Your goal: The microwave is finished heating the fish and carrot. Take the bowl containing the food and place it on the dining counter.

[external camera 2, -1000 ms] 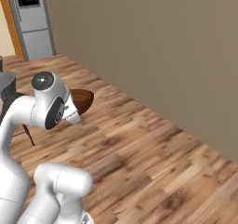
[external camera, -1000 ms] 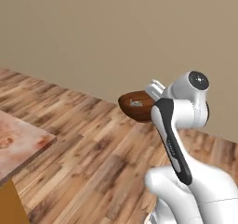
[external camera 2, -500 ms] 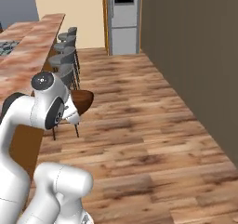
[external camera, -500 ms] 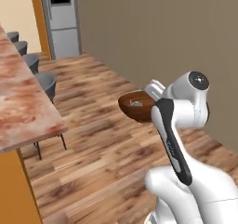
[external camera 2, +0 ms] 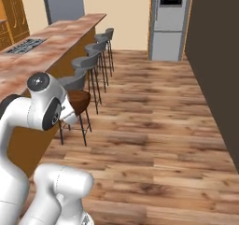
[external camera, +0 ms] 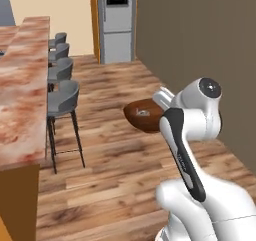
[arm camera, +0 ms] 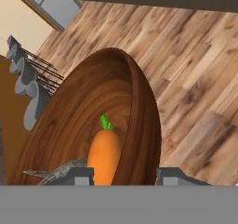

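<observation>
Left base view: the white arm rises from the lower right of the frame, and the bowl sits just left of the arm's upper joint, at centre frame, held clear above the wood floor. The gripper itself shows white at the bowl's upper right edge here, only its tips hidden. The dining counter runs along the left edge from the upper left downward, with a row of grey stools just beside it; the bowl is apart from the counter, to its right. A grey refrigerator stands at top centre. Right base view: the arm occupies the lower left, and the bowl shows as a dark brown shape just right of the arm's round joint, in front of the nearest stool. The dining counter stretches from the left edge toward top centre, with the stools along its right side. Hand view: the gripper has its two tips at the bottom edge, one to each side of the bowl's rim, clenched on the bowl. Inside the bowl lie the carrot, at lower centre, and the fish, grey, at its lower left, touching the carrot.
</observation>
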